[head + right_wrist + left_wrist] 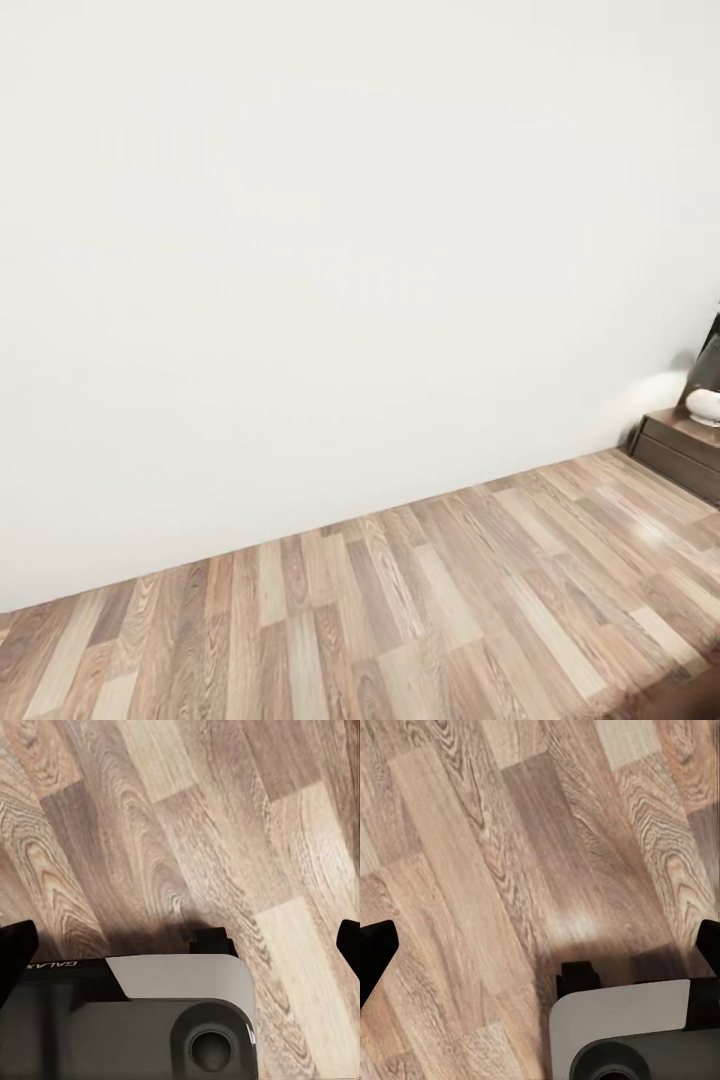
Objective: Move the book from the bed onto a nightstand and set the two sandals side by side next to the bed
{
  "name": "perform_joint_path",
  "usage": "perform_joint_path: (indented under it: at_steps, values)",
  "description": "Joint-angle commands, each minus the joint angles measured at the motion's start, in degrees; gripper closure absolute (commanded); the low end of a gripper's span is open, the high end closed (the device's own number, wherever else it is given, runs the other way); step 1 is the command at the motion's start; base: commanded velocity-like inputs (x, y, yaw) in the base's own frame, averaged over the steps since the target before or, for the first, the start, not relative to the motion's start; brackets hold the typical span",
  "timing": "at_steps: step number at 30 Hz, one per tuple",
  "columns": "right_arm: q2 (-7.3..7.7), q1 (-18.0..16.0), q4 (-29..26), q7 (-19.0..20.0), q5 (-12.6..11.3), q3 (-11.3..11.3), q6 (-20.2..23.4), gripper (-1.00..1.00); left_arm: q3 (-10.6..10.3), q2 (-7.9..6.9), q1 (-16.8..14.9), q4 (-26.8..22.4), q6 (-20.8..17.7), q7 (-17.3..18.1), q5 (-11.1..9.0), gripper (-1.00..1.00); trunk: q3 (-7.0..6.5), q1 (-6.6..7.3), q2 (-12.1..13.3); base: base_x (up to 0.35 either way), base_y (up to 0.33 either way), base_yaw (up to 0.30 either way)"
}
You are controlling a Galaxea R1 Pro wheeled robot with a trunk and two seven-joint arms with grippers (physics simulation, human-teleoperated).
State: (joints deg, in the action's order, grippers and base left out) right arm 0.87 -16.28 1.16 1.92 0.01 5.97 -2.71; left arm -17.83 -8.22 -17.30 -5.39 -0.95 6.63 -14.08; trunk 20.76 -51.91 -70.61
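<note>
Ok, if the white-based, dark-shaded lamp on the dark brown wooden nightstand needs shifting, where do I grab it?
Probably the lamp's rounded white base, low down, coming from the open floor side, since the nightstand stands against the white wall. The lamp is cut off at the picture's edge, so confirm once closer.

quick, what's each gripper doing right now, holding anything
Left gripper: open, holding nothing, over the wood floor.
Right gripper: open, holding nothing, over the same floor.
</note>
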Motion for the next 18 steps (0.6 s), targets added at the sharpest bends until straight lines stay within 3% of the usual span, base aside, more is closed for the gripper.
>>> perform_joint_path:
  at_steps: [1, 18]
  values:
    - [0.01, -0.1, 0.1, 0.3, 0.0, 0.4, -0.3, -1.0, -0.4, -0.04, 0.0, -0.1, -0.1, 0.1, -0.6, -1.0, 0.06, -0.01, 0.0, 0.11, 0.0, -0.297]
    - [0.13, -0.1, 0.1, 3.3, -0.1, 0.5, -0.3, -1.0, -1.4, -0.04, 0.0, -0.1, -0.1, 0.1, -0.6, -1.0, 0.06, -0.01, 0.0, 0.053, 0.0, -0.297]
